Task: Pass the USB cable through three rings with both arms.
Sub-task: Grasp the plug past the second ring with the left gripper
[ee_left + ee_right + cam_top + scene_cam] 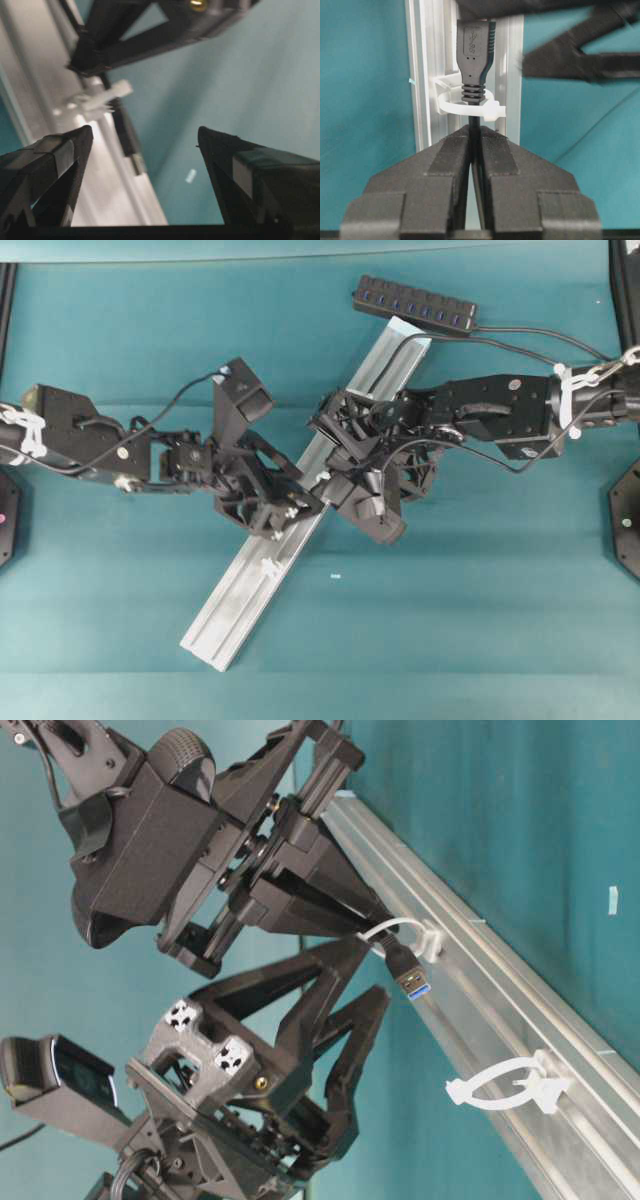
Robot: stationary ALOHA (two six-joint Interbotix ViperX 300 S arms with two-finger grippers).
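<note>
the only sign that can be made out is the usb superspeed trident symbol, embossed on the plug housing of the usb cable (476, 45) in the right wrist view. no other text, brand or number is legible.

Reaching in from the right of the overhead view, right gripper (475, 150) clamped tight, both fingers pressed together on the USB cable (474, 75) just behind its plug. Coming from the left, left gripper (145, 145) spread wide, fingertips (82, 137) well apart and holding nothing. Both wrists angled toward mid-frame, nearly meeting.
</note>
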